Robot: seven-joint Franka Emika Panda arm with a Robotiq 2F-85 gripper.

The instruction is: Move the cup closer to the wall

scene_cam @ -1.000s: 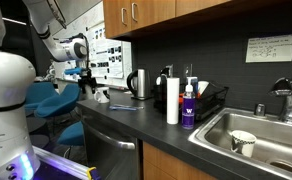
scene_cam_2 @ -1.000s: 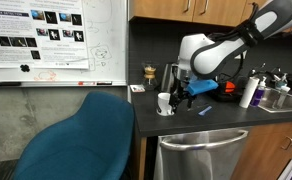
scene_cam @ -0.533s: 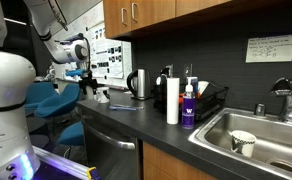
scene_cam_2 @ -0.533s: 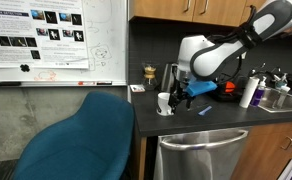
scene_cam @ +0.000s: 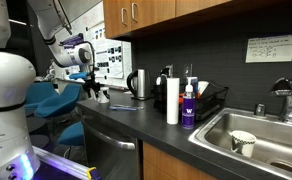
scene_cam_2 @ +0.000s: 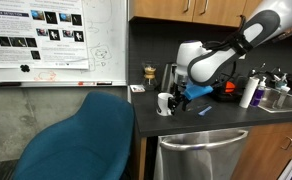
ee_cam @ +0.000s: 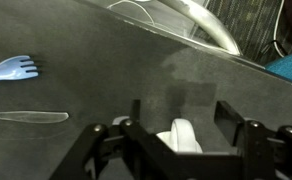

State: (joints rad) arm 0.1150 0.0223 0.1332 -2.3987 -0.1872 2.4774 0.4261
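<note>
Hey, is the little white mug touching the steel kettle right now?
Apart. In an exterior view, a strip of bare counter lies between the cup and the kettle.

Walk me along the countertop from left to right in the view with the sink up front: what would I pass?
white mug → steel kettle → paper towel roll → purple pump bottle → handleless white cup standing in the sink → faucet
</note>
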